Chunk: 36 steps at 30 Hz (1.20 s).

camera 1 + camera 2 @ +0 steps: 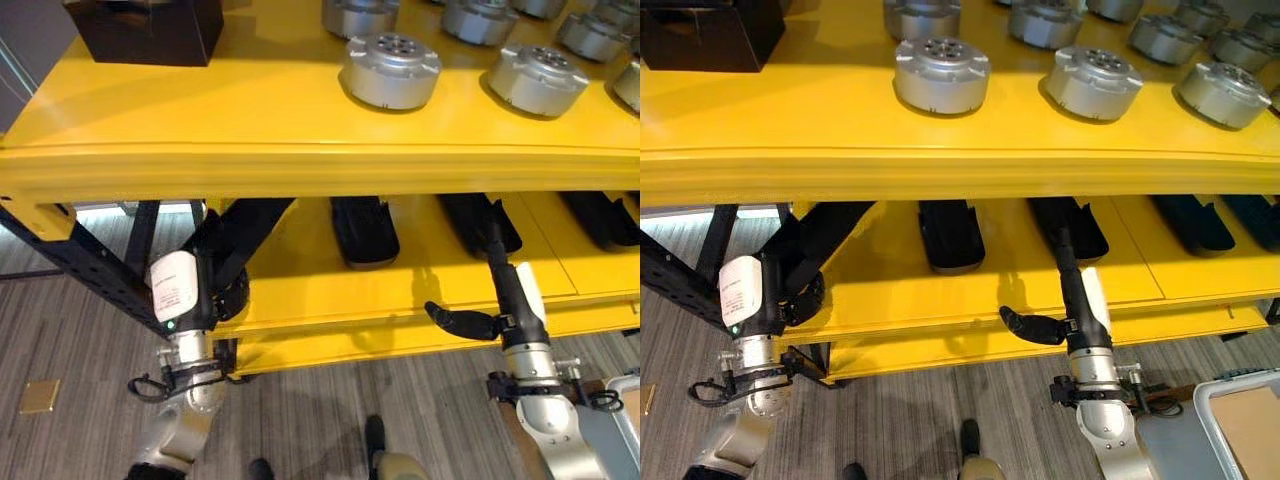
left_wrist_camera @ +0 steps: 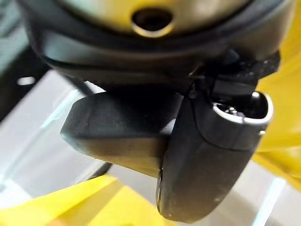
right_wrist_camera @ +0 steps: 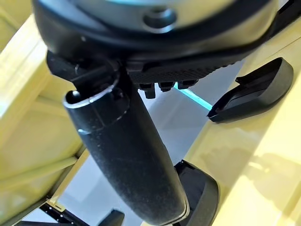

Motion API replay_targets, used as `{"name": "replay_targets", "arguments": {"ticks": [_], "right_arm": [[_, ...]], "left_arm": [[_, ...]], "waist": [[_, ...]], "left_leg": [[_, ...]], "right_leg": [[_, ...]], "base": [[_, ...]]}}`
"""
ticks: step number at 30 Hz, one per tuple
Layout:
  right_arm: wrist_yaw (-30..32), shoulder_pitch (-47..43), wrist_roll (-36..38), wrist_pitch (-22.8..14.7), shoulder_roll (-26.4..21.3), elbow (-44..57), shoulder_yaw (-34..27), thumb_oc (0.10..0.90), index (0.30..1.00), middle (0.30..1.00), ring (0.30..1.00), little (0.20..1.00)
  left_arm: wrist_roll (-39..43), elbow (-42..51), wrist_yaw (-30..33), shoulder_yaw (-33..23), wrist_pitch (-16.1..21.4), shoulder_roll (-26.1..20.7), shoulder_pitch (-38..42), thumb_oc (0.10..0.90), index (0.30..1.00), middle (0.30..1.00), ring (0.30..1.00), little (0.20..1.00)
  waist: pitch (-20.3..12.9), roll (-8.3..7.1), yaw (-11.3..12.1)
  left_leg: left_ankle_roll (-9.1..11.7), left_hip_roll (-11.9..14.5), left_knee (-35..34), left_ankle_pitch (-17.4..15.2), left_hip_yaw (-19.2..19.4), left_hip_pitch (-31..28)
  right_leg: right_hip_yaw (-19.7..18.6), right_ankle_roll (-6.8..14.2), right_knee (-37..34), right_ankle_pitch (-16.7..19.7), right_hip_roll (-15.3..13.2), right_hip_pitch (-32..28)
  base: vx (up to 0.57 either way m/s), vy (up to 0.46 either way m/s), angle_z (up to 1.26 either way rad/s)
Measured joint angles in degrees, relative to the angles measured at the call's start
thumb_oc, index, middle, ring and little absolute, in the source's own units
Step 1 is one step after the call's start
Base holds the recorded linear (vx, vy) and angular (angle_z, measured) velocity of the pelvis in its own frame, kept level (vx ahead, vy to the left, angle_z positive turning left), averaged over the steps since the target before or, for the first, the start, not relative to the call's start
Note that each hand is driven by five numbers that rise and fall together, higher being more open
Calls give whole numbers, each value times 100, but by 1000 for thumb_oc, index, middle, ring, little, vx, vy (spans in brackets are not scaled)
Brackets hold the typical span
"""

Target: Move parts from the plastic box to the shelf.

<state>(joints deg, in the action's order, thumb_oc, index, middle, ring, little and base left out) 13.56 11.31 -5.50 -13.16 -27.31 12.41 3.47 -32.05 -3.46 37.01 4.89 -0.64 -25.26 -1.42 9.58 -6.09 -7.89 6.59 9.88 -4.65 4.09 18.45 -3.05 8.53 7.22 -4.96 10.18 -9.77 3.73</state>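
Sitting flat-faced upward along the yellow shelf (image 1: 200, 110) top's front edge, round ribbed metal parts (image 1: 391, 69); right hand (image 1: 497, 290) reaches beneath, fingers straight, empty; left hand (image 1: 215, 285): cannot tell

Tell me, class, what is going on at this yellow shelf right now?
A humanoid robot stands before a yellow metal shelf. Round silver metal parts sit in rows on its top level, beside a black box. Flat black parts lie on the lower level. The right hand reaches over that lower level with straight fingers, its thumb sticking out sideways, holding nothing. The left hand hangs by the shelf's black frame; its fingers are hard to read.
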Motion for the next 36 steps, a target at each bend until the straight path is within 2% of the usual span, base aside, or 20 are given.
{"name": "replay_targets", "arguments": {"ticks": [5, 9, 11, 14, 16, 18, 19, 21, 26, 29, 36], "right_arm": [[-83, -17, 8, 22, -37, 1, 31, 900, 1000, 1000, 1000, 1000], [-112, -123, 127, 37, -170, 9, 61, 900, 1000, 1000, 1000, 1000], [-103, -324, 175, 26, -299, 16, 137, 900, 1000, 1000, 1000, 1000], [-126, -603, 173, -39, -397, 28, 258, 900, 1000, 1000, 1000, 1000], [-125, -706, 174, -42, -445, 46, 263, 900, 1000, 1000, 1000, 1000], [-113, -739, 173, -43, -513, 136, 261, 900, 1000, 1000, 1000, 1000], [-113, -795, 173, -43, -512, 124, 265, 900, 1000, 1000, 1000, 1000], [-100, -836, 175, -42, -516, 121, 260, 900, 1000, 1000, 1000, 1000], [-96, -796, 176, -68, -549, 132, 252, 900, 1000, 1000, 1000, 1000], [-108, -742, 229, -96, -577, 202, 256, 900, 1000, 1000, 1000, 1000], [-112, -797, 230, -108, -666, 345, 255, 900, 1000, 1000, 1000, 1000]], "left_arm": [[196, -552, 212, -7, -254, 87, 447, 400, 300, 300, 300, 300], [270, -608, 545, -29, -420, 94, 1038, 400, 300, 300, 300, 300], [298, -794, 697, -51, -440, 86, 1473, 400, 300, 300, 300, 300], [487, -835, 907, -109, -515, 77, 1912, 400, 300, 300, 300, 300], [493, -830, 1028, -200, -581, 93, 2026, 400, 300, 300, 300, 300], [495, -851, 1047, -307, -678, 37, 2238, 400, 300, 300, 300, 300], [499, -928, 1160, -339, -726, 5, 2337, 400, 300, 300, 300, 300], [507, -989, 1234, -403, -829, -29, 2484, 400, 300, 300, 300, 300], [718, -1353, 1258, -407, -937, -42, 2880, 400, 300, 300, 300, 300], [955, -1695, 1336, -406, -964, -34, 3313, 400, 300, 300, 300, 300], [1392, -2096, 1439, -306, -1054, -38, 3801, 400, 300, 300, 300, 300]], "waist": [[-4, -10, -6], [28, -72, -29], [109, -107, -108], [272, -92, -149], [368, -10, -147], [407, -52, -153], [423, -48, -143], [436, -16, -176], [430, -13, -359], [388, 28, -439], [328, 75, -446]], "left_leg": [[29, 68, 44, 39, -4, 82], [-22, 165, 715, -48, -171, 943], [-93, 220, 1261, -156, -285, 1478], [-1, 406, 1722, -397, -402, 2012], [25, 558, 1822, -419, -434, 2226], [74, 638, 2094, -426, -501, 2528], [88, 760, 2224, -446, -524, 2670], [92, 907, 2392, -472, -602, 2876], [190, 1000, 2568, -539, -642, 3034], [258, 1048, 2833, -616, -711, 3364], [306, 1114, 3097, -774, -785, 3604]], "right_leg": [[6, -44, 81, -57, 56, 90], [-12, -115, 762, -150, 26, 901], [-8, -82, 1367, -377, -61, 1392], [49, -226, 1832, -658, -45, 1911], [174, -183, 2033, -748, 7, 2132], [161, -369, 2725, -1064, -52, 2526], [172, -471, 2871, -1176, 40, 2701], [243, -561, 3013, -1240, 132, 2852], [268, -567, 3266, -1352, 168, 3045], [279, -617, 3525, -1448, 161, 3338], [283, -627, 3715, -1557, 184, 3533]], "base": [[-120, -52, 1], [-233, -56, 9], [-159, -63, 25], [-137, -80, 5], [-89, -78, -1], [-76, -54, 9], [-104, -72, 2], [-52, -39, -6], [-24, -25, -2], [-15, -24, 0], [11, -18, -1]]}}
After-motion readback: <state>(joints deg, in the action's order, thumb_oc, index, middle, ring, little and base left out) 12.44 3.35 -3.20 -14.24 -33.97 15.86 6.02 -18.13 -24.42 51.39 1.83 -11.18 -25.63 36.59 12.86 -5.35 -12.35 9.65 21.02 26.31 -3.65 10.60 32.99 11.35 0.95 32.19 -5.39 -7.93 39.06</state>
